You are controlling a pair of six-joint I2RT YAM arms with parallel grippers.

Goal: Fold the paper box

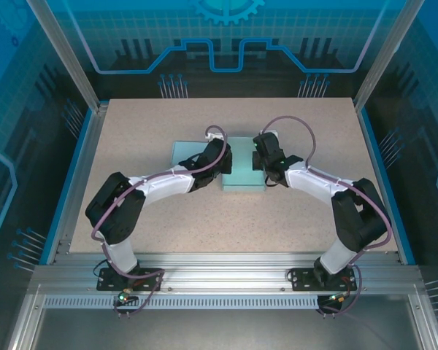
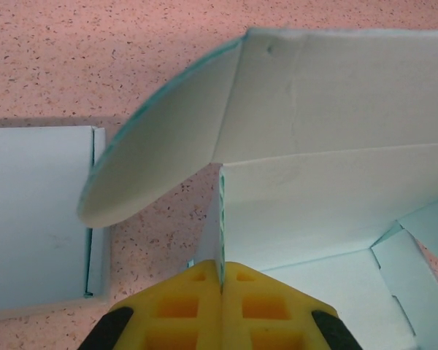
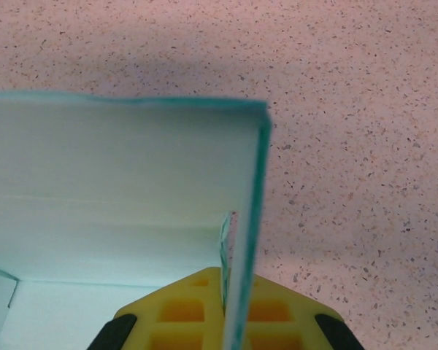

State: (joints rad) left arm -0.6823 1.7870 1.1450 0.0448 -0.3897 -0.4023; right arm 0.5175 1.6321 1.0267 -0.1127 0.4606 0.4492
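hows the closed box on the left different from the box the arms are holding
The closed box lies folded shut on the table; the paper box has walls standing up. No gripper touches the closed box; the left gripper and right gripper each pinch a box wall. Both are pale teal card.

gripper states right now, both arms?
Left gripper: closed, jaws pinching an upright wall of the pale teal paper box.
Right gripper: closed, pinching a wall of the same box.

paper box (image 1: 242, 175) mid-table, open tabletop (image 1: 204, 226) around
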